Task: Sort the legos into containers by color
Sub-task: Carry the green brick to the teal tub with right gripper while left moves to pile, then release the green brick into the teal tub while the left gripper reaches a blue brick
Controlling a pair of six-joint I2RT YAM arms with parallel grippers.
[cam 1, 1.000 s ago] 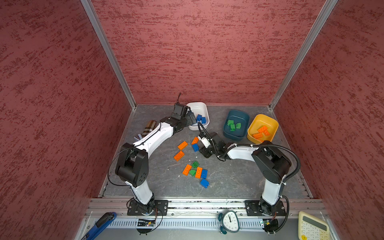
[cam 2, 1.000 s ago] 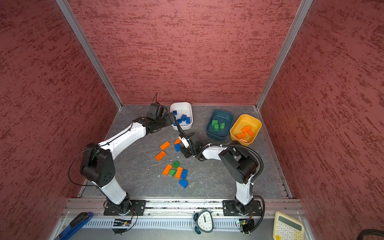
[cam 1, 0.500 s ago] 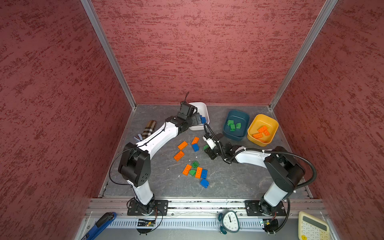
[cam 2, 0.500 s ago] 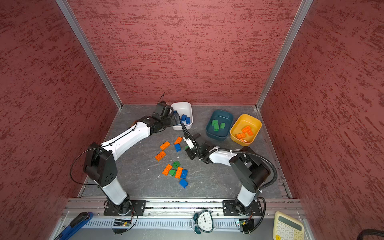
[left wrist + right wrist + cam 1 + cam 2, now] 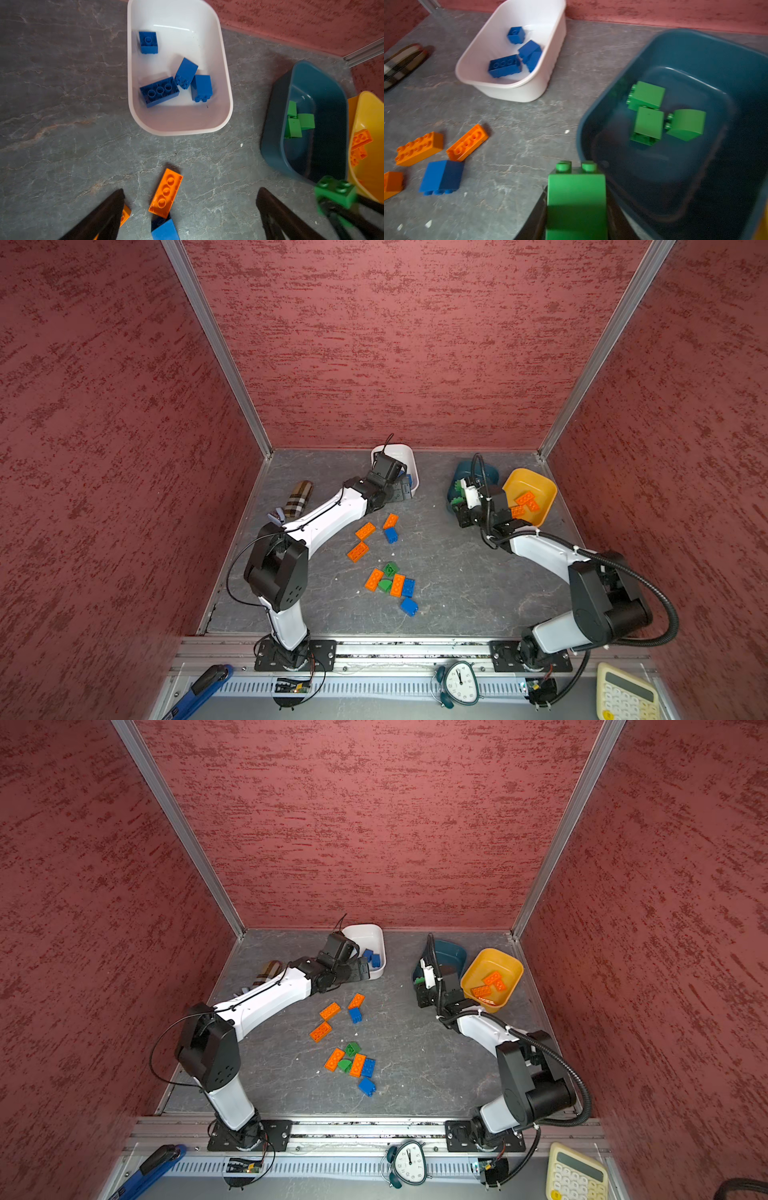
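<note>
Grey counter, loose legos mid-way. At back: white bowl with blue bricks, teal bowl with green, yellow bowl with orange. Left gripper near white bowl, jaws wide open, empty. Right gripper at teal bowl rim, jaws clamped on green brick, apparently curved-top; blurred.

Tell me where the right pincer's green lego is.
In the right wrist view, the green lego is clamped in the right pincer beside the teal bowl, on the right of the table.
</note>
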